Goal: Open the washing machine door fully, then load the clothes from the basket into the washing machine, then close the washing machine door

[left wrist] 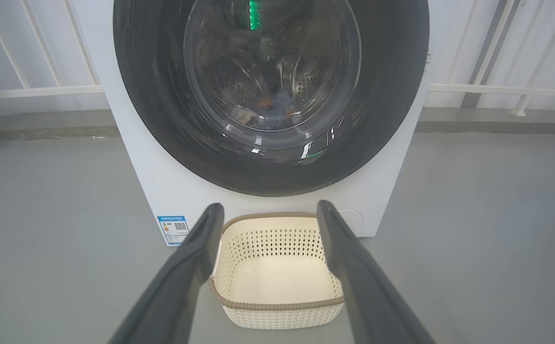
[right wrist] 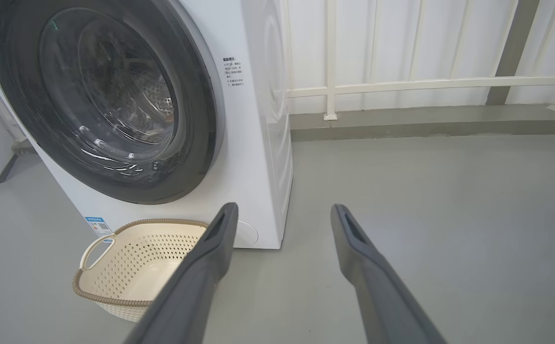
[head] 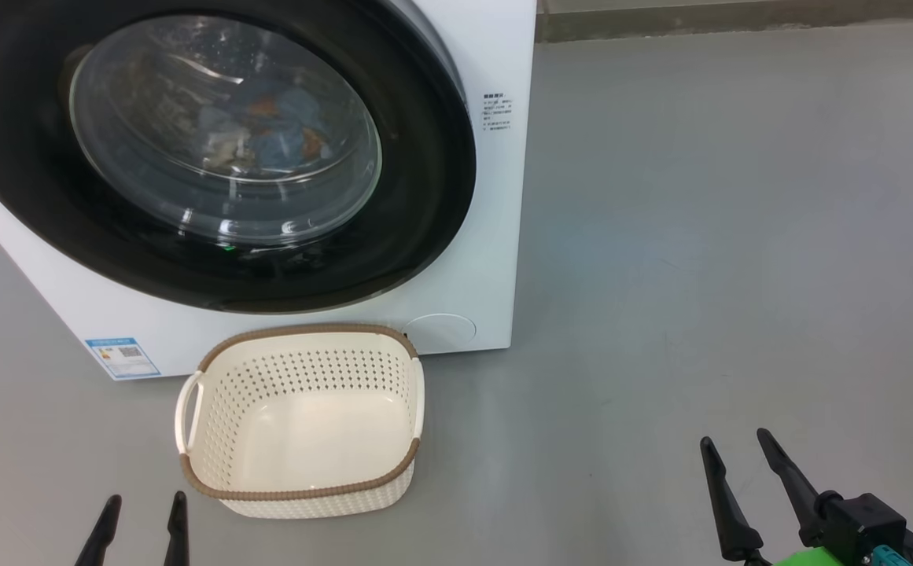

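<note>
The washing machine (head: 495, 236) (left wrist: 129, 157) (right wrist: 253, 143) stands on the floor with its door (head: 425, 181) (left wrist: 162, 119) (right wrist: 196, 119) lying flat against the front, black rim around the glass bowl. Behind the glass, the blue and orange clothes (head: 283, 130) (left wrist: 275, 105) lie in the drum. The cream basket (head: 220, 393) (left wrist: 277, 315) (right wrist: 114, 277) sits in front of the machine with nothing in it. My left gripper (head: 144, 503) (left wrist: 270, 210) is open, low and short of the basket. My right gripper (head: 735, 440) (right wrist: 282, 210) is open over bare floor to the right.
A blue energy sticker (head: 122, 358) marks the machine's lower left corner. A white railing (right wrist: 401, 86) and a low grey kerb (right wrist: 425, 122) run behind the machine. Grey floor (head: 700, 236) stretches to the machine's right.
</note>
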